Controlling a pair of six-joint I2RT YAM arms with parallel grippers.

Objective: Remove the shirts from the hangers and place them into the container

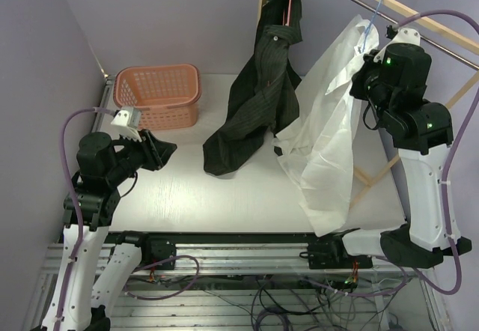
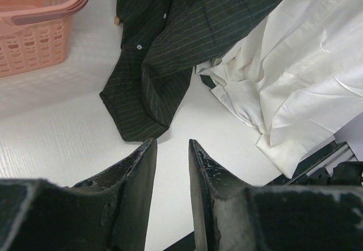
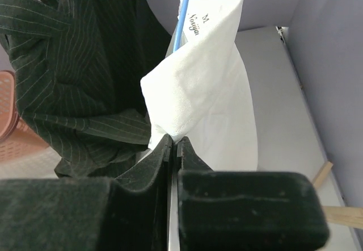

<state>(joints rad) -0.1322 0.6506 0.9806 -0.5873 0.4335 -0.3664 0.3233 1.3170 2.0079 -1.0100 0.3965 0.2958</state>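
Two grippers: the left gripper (image 2: 172,143) is hovering well above the table (image 1: 224,189), fingers parted around nothing, while the right gripper (image 3: 173,140) is reaching high, fingers pinching a fold of the white shirt (image 1: 329,144). Two shirts, white and dark shirt (image 1: 251,114), are hanging side by side, hems trailing on the table, on two hangers: blue hanger (image 3: 180,21) and pink hanger (image 1: 290,1). One basket (image 1: 153,69) is sitting far left, apart from both shirts.
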